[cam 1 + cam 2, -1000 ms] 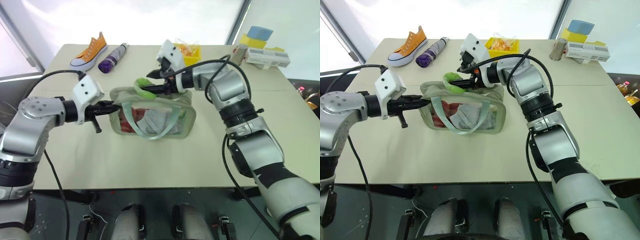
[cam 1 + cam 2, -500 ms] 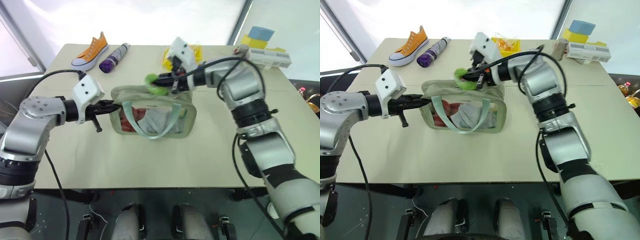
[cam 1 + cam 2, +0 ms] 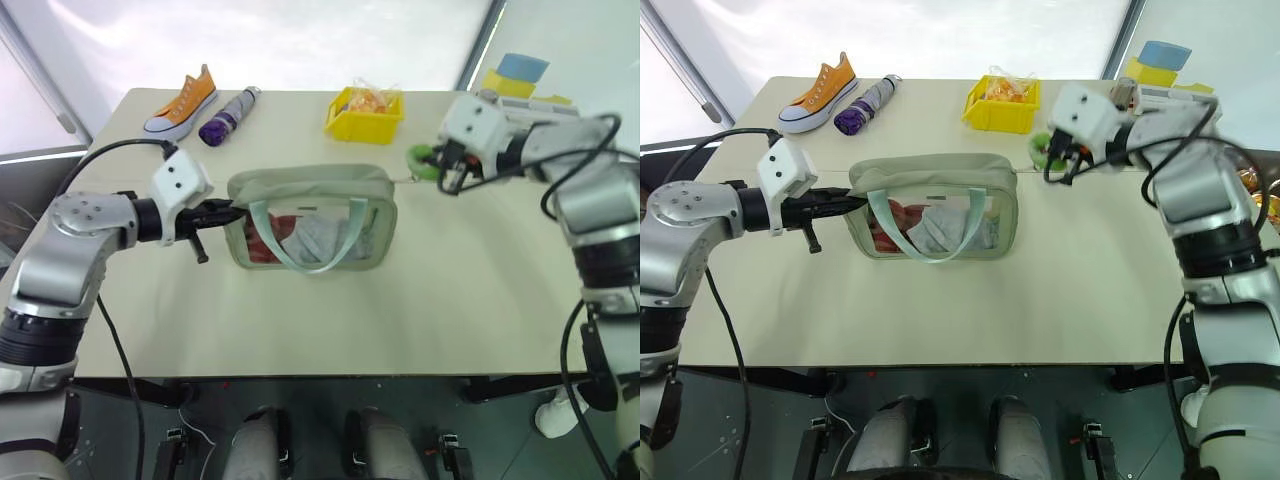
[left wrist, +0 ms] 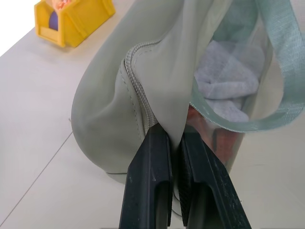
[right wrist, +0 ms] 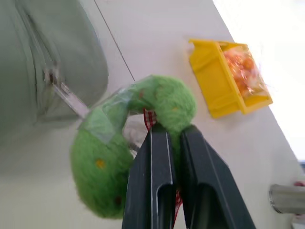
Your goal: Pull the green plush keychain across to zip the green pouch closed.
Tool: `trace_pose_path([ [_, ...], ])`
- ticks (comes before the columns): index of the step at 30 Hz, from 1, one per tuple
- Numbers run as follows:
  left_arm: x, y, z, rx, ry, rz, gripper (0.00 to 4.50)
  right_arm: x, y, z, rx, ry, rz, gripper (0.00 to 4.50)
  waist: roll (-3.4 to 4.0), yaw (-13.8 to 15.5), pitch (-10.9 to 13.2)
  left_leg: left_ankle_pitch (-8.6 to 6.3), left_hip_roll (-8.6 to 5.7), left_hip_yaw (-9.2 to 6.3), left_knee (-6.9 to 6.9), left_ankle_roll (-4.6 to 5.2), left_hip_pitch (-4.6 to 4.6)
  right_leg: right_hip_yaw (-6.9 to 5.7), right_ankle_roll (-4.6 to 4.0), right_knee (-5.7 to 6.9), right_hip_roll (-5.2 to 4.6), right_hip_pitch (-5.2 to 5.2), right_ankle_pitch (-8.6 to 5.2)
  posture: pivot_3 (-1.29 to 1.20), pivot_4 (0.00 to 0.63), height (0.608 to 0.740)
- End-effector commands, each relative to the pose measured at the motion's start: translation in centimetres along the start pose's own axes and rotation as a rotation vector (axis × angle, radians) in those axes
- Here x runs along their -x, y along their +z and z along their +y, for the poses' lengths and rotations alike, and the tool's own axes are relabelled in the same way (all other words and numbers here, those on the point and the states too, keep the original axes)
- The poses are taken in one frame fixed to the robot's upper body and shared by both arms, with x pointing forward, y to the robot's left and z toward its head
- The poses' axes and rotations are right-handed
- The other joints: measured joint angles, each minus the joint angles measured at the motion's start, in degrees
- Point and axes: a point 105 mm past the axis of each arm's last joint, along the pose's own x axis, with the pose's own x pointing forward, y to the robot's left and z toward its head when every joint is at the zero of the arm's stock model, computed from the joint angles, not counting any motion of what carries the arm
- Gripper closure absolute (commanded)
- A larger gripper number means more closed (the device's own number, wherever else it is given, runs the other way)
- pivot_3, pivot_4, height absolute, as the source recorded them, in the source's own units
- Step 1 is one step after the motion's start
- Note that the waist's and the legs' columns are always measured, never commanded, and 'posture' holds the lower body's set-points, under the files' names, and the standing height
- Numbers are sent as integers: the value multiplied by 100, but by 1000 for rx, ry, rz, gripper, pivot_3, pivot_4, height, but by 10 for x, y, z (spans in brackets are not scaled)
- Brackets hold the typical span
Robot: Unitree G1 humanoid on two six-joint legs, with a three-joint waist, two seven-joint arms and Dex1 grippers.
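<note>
A: Right gripper (image 3: pixel 437 172) reaches out past the green pouch's (image 3: pixel 310 222) right end, clamping the green plush keychain (image 5: pixel 138 138).
B: Left gripper (image 4: pixel 174 143) pinches the opposite end; its wrist view shows the zipper teeth.

Lime-green keychain (image 5: pixel 138 143), sage-green pouch (image 3: pixel 300 190), yellow bin (image 3: pixel 364 112).
</note>
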Motion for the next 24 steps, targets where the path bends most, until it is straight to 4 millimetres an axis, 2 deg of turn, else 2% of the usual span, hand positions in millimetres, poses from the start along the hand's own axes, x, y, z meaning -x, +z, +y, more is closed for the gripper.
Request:
trace_pose_path([
  [1,0,-1,3,-12,8,14,4500,-8,-20,15,-89,-20,25,4481,1,-9,0,0,0,0,-1,0,3,0,0,0,0,2,0,0,150,740],
  [5,1,-1,3,-15,7,17,4500,-28,-26,55,-228,59,1,4481,3,-17,-1,1,0,-1,-2,-2,7,0,0,2,6,1,0,0,150,740],
  [9,2,-1,1,-18,6,23,4500,-38,-19,86,-304,143,-33,4481,3,-16,-1,1,2,-2,-2,-2,7,0,0,2,5,3,0,0,150,740],
  [12,4,-3,0,-19,13,34,4500,-39,-5,92,-348,186,-80,4481,3,-21,-1,1,1,-4,-2,-2,8,0,0,2,5,4,0,0,150,740],
  [15,6,-4,1,-18,23,40,4500,-35,-1,78,-350,177,-99,4481,4,-22,-1,1,1,-5,-3,-1,8,0,0,1,6,4,0,0,150,740],
  [19,15,2,8,21,37,13,2945,-13,-1,38,-299,130,-105,2946,6,-22,2,0,0,-4,-4,-1,8,0,0,0,6,3,0,0,150,740],
  [21,27,9,20,69,69,-16,1853,7,3,16,-253,125,-114,1828,10,-16,7,0,1,-4,-4,0,-2,1,0,1,5,-8,0,0,150,740],
  [23,38,13,30,106,96,-37,796,22,10,6,-209,148,-134,785,9,-16,8,0,1,-4,-4,0,-7,1,0,1,5,-15,0,0,150,740],
  [24,45,16,39,127,138,-42,242,34,21,3,-199,180,-171,199,9,-21,8,0,1,-4,-5,0,-7,1,0,1,5,-16,0,0,150,740],
])
